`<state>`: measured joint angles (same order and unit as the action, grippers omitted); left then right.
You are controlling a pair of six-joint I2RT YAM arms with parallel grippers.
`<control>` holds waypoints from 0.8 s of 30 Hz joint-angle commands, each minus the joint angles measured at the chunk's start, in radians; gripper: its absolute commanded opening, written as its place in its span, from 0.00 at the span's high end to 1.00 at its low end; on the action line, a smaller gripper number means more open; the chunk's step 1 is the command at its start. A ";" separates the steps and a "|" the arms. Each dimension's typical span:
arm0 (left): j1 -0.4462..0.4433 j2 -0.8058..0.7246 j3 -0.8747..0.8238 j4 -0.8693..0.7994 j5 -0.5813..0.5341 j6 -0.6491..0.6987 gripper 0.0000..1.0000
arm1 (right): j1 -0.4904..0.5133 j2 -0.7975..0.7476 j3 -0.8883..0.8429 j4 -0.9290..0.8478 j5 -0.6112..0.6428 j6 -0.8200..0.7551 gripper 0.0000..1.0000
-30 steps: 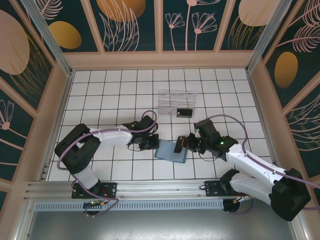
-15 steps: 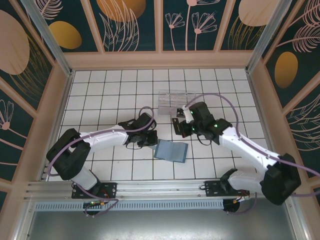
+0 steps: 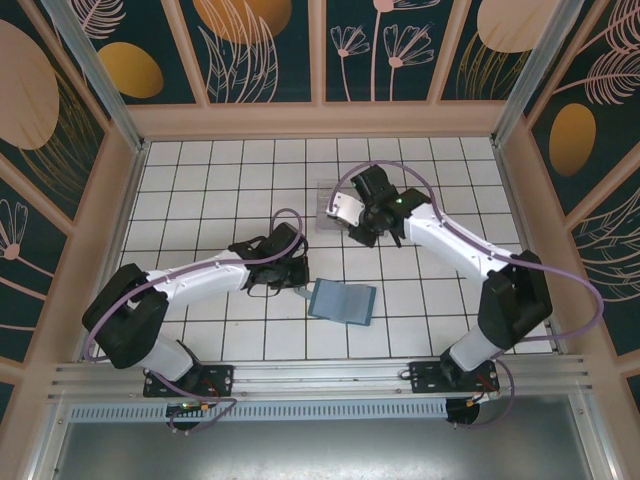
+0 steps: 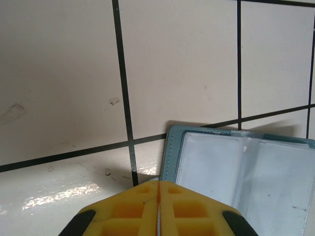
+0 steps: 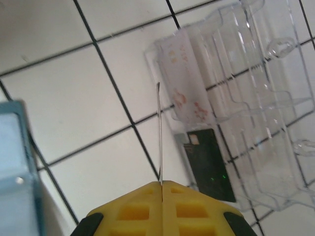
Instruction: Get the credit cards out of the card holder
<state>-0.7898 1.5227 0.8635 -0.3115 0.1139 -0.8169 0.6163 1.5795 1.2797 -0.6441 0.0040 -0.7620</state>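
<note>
The card holder (image 3: 343, 301) lies open on the tiles, teal with a blue-grey lining (image 4: 246, 172). My left gripper (image 3: 301, 288) is shut, its yellow tips (image 4: 159, 183) meeting at the holder's left edge; whether they pinch that edge I cannot tell. My right gripper (image 3: 357, 232) is shut on a thin credit card (image 5: 159, 132), seen edge-on and sticking straight out of the pads (image 5: 177, 196). It hangs over the near side of the clear tray (image 5: 256, 123). A black credit card (image 5: 209, 162) lies in that tray.
The clear plastic tray (image 3: 325, 205) stands on the tiles behind the holder, with a pale slip printed in orange (image 5: 184, 83) inside it. Patterned walls close in the tiled floor at the back and both sides.
My right gripper has carried its card from over the holder back and to the left, up to the clear tray. The left gripper has stayed at the holder's left edge.
</note>
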 commanded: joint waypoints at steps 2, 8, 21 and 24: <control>0.008 -0.009 -0.008 -0.021 -0.029 0.026 0.90 | -0.028 0.058 0.081 -0.128 0.114 -0.169 1.00; 0.008 0.022 0.016 -0.014 -0.028 0.049 0.91 | -0.058 0.140 0.142 -0.184 0.160 -0.240 1.00; 0.011 0.025 -0.025 0.036 -0.014 0.062 0.91 | -0.063 0.265 0.208 -0.188 0.188 -0.336 1.00; 0.012 0.022 -0.038 0.051 -0.001 0.063 0.91 | -0.064 0.294 0.243 -0.197 0.191 -0.346 1.00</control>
<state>-0.7849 1.5429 0.8471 -0.2817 0.0975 -0.7734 0.5552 1.8530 1.4727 -0.8108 0.1707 -1.0706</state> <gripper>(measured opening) 0.088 0.052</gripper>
